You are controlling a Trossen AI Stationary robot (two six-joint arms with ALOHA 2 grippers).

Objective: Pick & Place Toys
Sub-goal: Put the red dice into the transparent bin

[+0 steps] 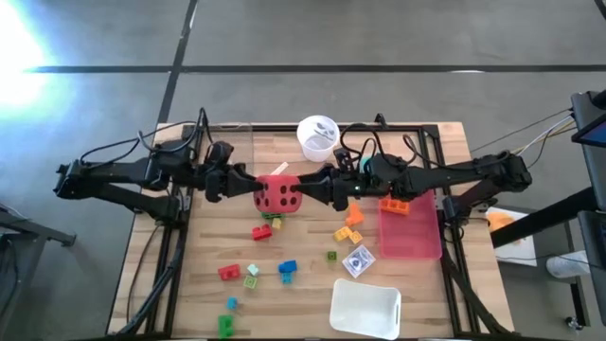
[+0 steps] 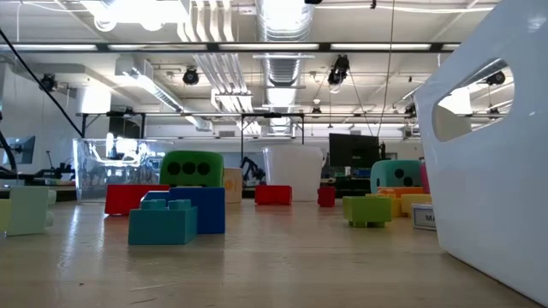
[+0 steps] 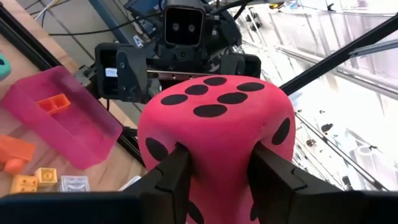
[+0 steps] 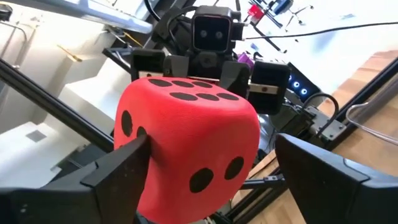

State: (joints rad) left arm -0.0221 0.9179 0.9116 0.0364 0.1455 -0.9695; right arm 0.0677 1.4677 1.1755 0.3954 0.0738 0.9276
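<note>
1. The red die [image 1: 278, 196] hung in the air above the middle of the table [image 1: 303, 284], between the two arms, in what looked like a hand-over. The main risk was a drop: the left gripper [image 3: 214, 165] alone seemed to carry it, its fingers [image 3: 174, 168] pinching into one soft face near the lower edge, a shallow hold that could slip or let the die swing.
2. The right gripper [image 4: 211, 168] stood with its fingers spread wide. One finger [image 4: 127, 165] lay against the die's side and the other stood clear of it. If that arm drew away crookedly, the touching finger could drag the die out of the left hold.
3. A fall would likely land among the small bricks [image 1: 262, 232] lying just below and scatter them.
4. Both arms reached inward nearly level from opposite sides of the table, their wrists facing each other across the die, the left one from the left, the right one from the right near the pink bin [image 1: 409, 230].
</note>
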